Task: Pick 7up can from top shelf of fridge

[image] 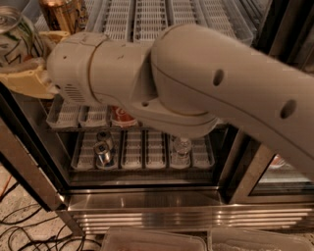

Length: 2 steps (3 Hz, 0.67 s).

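Observation:
The 7up can, whitish-silver with green lettering, is at the far left edge, tilted, in front of the top shelf of the fridge. My gripper is at the left end of the big grey arm and is shut on the can. One yellowish finger lies across the near side of the can and the other finger is behind it. The arm hides much of the middle tier.
A gold-bronze can stands on the top shelf just right of the 7up can. A red cola can shows on the middle tier, two silver cans and a clear bottle on the bottom tier. Cables lie on the floor at left.

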### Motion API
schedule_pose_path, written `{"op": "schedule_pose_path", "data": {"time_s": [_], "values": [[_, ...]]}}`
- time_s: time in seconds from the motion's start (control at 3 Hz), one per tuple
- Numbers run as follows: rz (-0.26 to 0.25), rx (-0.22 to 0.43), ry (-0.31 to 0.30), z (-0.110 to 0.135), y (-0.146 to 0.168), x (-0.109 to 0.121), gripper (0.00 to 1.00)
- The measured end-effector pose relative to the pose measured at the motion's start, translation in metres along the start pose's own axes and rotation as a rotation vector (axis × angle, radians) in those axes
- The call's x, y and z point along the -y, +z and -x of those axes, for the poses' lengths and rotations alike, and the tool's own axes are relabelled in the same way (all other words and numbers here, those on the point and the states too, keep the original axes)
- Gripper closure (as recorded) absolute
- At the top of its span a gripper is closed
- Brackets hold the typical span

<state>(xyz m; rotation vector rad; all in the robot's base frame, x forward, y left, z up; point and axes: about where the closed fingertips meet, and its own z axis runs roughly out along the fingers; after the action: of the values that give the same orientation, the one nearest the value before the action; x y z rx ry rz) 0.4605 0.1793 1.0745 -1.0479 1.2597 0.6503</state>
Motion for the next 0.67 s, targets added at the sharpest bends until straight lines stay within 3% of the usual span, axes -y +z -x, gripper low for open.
{"op": "schedule_pose_path", "data": {"time_s": [0.33, 0.67], "values": [[0.120, -0.085, 0.002, -0.023, -0.017, 0.004, 1.00], [0.146, -0.182, 0.128, -0.068, -0.064, 0.053, 1.00]]}}
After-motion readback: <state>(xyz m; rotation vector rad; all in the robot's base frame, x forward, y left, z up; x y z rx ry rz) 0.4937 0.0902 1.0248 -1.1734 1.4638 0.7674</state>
